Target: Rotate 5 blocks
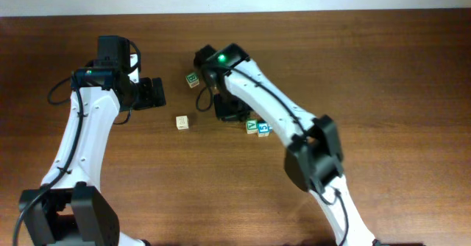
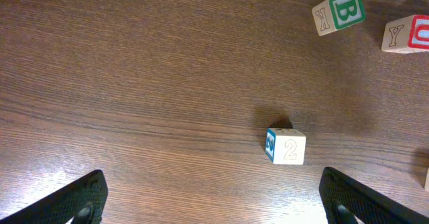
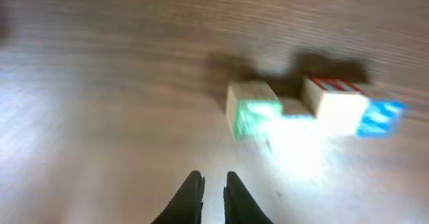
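A brown wooden surface (image 1: 383, 69) carries two white robot arms that extend inward from the near edge. The left claw (image 2: 211, 200) is spread wide and holds nothing. The right claw (image 3: 213, 196) has its fingers nearly pressed together, also holding nothing, and its view is blurred.

Small alphabet blocks lie mid-surface. A pale cube (image 2: 286, 147) printed "2", with one blue side, sits ahead of the left claw, apart from it and off-centre between its fingers. A green-faced cube (image 3: 253, 115) lies ahead and slightly right of the right claw, not touching it, with other cubes packed just beside it.

The step looks like an approach to that green-faced cube. The fingers probably need spreading first. They should then straddle the cube squarely and turn it without nudging the others.
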You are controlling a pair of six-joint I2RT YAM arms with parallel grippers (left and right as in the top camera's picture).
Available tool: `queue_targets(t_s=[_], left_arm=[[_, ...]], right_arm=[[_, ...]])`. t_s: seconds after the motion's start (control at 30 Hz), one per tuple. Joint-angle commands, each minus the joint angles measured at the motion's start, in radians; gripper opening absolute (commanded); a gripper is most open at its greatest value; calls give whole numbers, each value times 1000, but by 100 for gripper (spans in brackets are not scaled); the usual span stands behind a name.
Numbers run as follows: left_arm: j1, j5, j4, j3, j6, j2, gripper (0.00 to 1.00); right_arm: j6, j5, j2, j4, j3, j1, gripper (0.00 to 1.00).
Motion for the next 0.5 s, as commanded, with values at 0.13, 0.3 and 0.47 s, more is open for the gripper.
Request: queue_targets(t_s=[0.13, 0.3, 0.47], left_arm=[[-2, -7, 1, 14, -10, 6, 99], [-2, -7, 1, 14, -10, 6, 99], [-2, -7, 1, 14, -10, 6, 99]], right_arm=[[-79, -3, -183, -117, -47, -5, 18], [-32, -5, -182, 10, -303, -3, 17], [71, 2, -182, 152, -467, -5, 12]])
